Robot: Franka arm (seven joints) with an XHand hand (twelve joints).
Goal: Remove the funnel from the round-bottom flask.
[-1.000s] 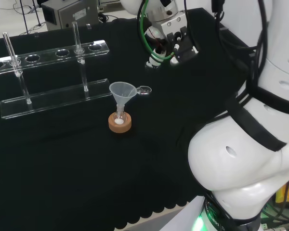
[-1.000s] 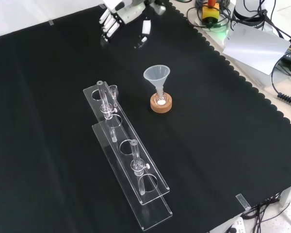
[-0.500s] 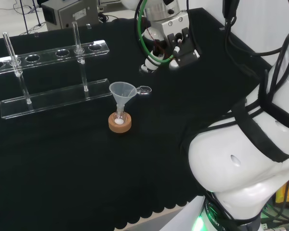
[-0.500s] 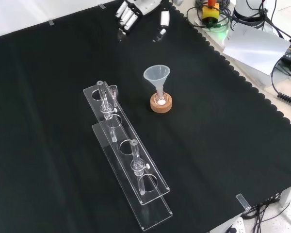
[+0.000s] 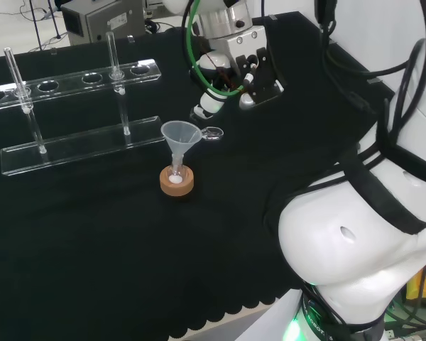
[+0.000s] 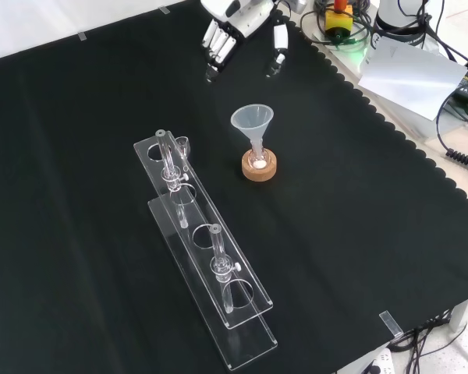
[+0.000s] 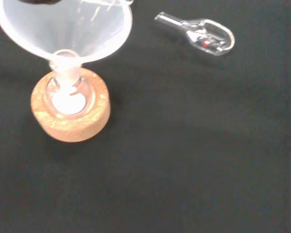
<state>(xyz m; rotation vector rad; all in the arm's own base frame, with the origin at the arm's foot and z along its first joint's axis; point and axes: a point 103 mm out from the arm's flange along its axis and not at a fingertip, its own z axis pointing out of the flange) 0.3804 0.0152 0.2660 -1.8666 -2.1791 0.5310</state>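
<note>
A clear plastic funnel (image 5: pixel 181 135) (image 6: pixel 253 121) (image 7: pixel 63 29) stands upright with its stem in the neck of a small round-bottom flask (image 7: pixel 67 94). The flask holds a little white powder and rests in a cork ring (image 5: pixel 177 181) (image 6: pixel 260 167) (image 7: pixel 70 116). The hand (image 5: pixel 231 78) (image 6: pixel 242 27) hovers apart from the funnel, to its upper right in the head view and above it in the front view. Its fingers (image 6: pixel 214 51) and thumb (image 6: pixel 278 43) point down, spread and relaxed, with nothing between them.
Another small glass flask (image 5: pixel 213 133) (image 7: pixel 199 34) lies on the cloth close beside the funnel. A clear rack (image 5: pixel 82 142) (image 6: pixel 203 249) with two upright support posts stands to the left of the funnel in both room views. The arm's white links (image 5: pixel 362 234) rise at the head view's right.
The hand has travelled toward the funnel: left and down in the head view, right in the front view. The funnel, flask and rack have stayed put.
</note>
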